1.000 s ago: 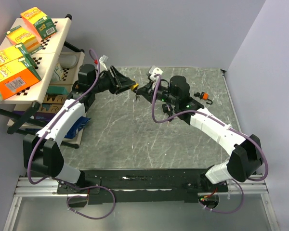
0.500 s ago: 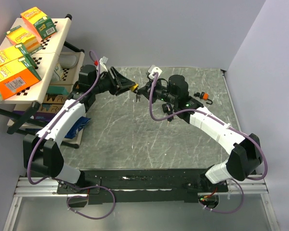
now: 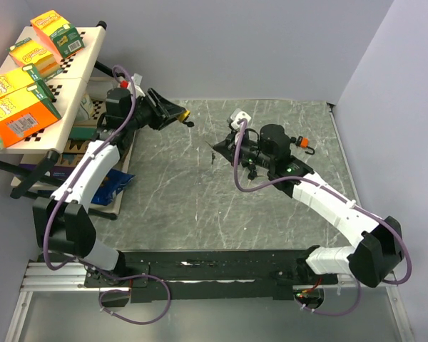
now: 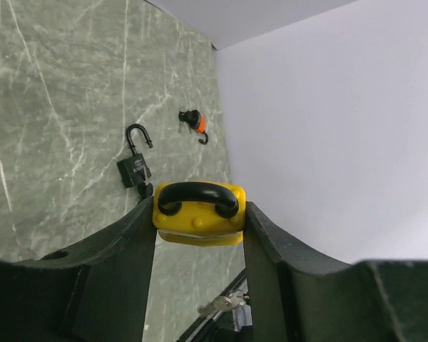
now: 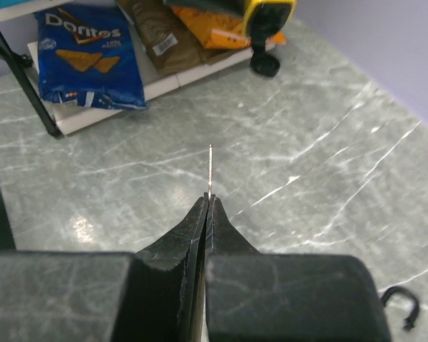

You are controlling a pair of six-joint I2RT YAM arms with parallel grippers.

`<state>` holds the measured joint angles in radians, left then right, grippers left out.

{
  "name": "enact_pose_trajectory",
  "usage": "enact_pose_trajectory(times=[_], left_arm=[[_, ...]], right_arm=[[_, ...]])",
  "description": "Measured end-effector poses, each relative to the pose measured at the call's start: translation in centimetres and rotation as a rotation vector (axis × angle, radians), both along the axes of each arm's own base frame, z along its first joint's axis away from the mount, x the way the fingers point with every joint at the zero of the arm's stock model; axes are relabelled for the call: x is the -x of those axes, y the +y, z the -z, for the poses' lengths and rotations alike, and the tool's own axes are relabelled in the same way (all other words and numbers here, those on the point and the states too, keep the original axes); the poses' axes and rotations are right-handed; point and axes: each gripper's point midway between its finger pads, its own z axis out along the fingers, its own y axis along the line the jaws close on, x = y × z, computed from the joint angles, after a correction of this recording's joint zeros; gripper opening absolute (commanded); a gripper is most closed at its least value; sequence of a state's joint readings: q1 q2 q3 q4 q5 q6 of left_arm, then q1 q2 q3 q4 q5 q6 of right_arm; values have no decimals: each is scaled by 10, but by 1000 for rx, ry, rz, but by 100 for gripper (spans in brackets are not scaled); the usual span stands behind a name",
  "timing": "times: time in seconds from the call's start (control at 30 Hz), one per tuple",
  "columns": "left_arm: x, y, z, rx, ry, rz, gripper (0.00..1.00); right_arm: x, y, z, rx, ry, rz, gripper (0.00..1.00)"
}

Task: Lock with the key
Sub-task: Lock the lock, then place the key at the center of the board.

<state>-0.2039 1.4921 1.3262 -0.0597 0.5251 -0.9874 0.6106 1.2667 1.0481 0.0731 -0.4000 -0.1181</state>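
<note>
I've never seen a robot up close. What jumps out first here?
A bright yellow padlock, clamped in the left gripper above the far left of the table. Opposite it, the right gripper pinches a thin key near the table's middle. Vivid orange boxes line the shelf at left.

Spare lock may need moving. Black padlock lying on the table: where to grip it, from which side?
Grip the black padlock by its body, coming straight down. It lies flat on the table, logo face up, so the body's two narrow side edges are free for the tool's fingers. Skip the shackle: open, thin, likely to swivel.
</note>
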Motion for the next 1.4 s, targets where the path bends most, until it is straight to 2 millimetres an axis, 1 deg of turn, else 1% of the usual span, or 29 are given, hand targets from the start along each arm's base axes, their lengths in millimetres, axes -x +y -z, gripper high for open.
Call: enact_pose_trajectory(times=[0.1, 0.17, 0.23, 0.33, 0.47, 0.53, 0.6, 0.67, 0.87, 0.93, 0.97, 1.03, 1.1, 1.2, 1.3, 1.33, 1.37, 1.4], left_arm=[[-2, 0, 1, -68, -31, 10, 1], [-2, 3, 4, -125, -55, 16, 1], [-2, 7, 10, -196, -88, 20, 1], [2, 14, 26, -290, -102, 36, 1], [15, 21, 53, -409, -88, 78, 1], [22, 24, 64, -447, -78, 95, 1], [29, 27, 76, -480, -62, 107, 1], [32, 29, 81, -499, -50, 115, 1], [34, 32, 87, -529, -45, 122, 1], [35, 35, 90, -543, -36, 121, 1], [36, 36, 91, -548, -30, 120, 1], [37, 38, 94, -554, -18, 119, 1], [37, 39, 95, -555, -11, 117, 1], [36, 41, 99, -556, 3, 116, 1], [35, 41, 103, -557, 15, 117, 1], [35, 41, 105, -558, 21, 119, 1], [34, 41, 109, -559, 30, 122, 1], [33, 41, 112, -560, 39, 124, 1]], right_arm=[[-1, 2, 16, 5, 73, 8, 0], [-4, 6, 36, 17, 146, 13, 0], [-6, 9, 61, 39, 235, 19, 0], [-10, 15, 93, 57, 341, 33, 0], [-20, 26, 138, 78, 477, 53, 0], [-27, 33, 153, 81, 525, 58, 0], [-37, 43, 162, 75, 560, 62, 0], [-49, 53, 167, 64, 574, 65, 0], [-88, 86, 175, 24, 590, 53, 0], [-98, 95, 182, 10, 612, 51, 0], [-100, 97, 184, 8, 616, 50, 0], [-105, 102, 197, 0, 657, 55, 0], [-106, 104, 210, -3, 698, 68, 0], [-106, 100, 231, 1, 767, 100, 0], [-110, 91, 246, 8, 811, 140, 0], [-112, 88, 249, 8, 821, 154, 0], [-114, 84, 249, 6, 827, 164, 3], [-116, 81, 249, 1, 833, 174, 11]])
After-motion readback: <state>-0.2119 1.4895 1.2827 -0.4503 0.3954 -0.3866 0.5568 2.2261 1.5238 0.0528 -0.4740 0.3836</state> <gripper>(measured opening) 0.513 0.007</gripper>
